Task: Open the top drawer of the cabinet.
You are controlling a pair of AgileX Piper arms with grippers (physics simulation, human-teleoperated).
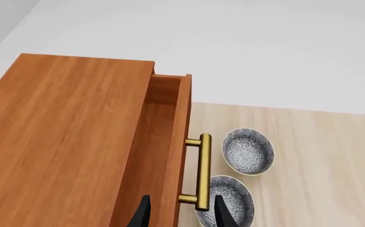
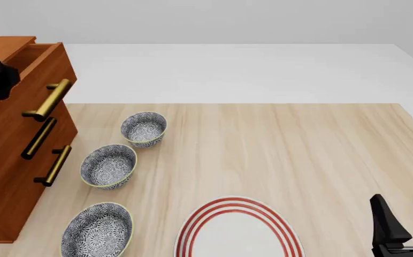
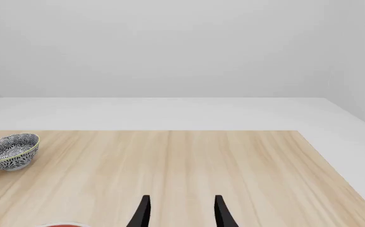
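Your top drawer (image 2: 41, 69) juts partly open at upper left of the cabinet (image 2: 7, 171); treat it as rigid, sliding — grip its brass handle (image 1: 203, 172); left gripper (image 1: 179, 213) gapes, holding nothing — right gripper (image 2: 406, 219) likewise.

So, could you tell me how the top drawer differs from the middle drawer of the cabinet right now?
The top drawer is slid out of the cabinet, showing its open box; the middle drawer sits flush and closed. The top drawer's handle looks bright brass in the front view, while the middle drawer's handle lies in shadow beneath it. Both have reddish-brown wood fronts and one bar handle.
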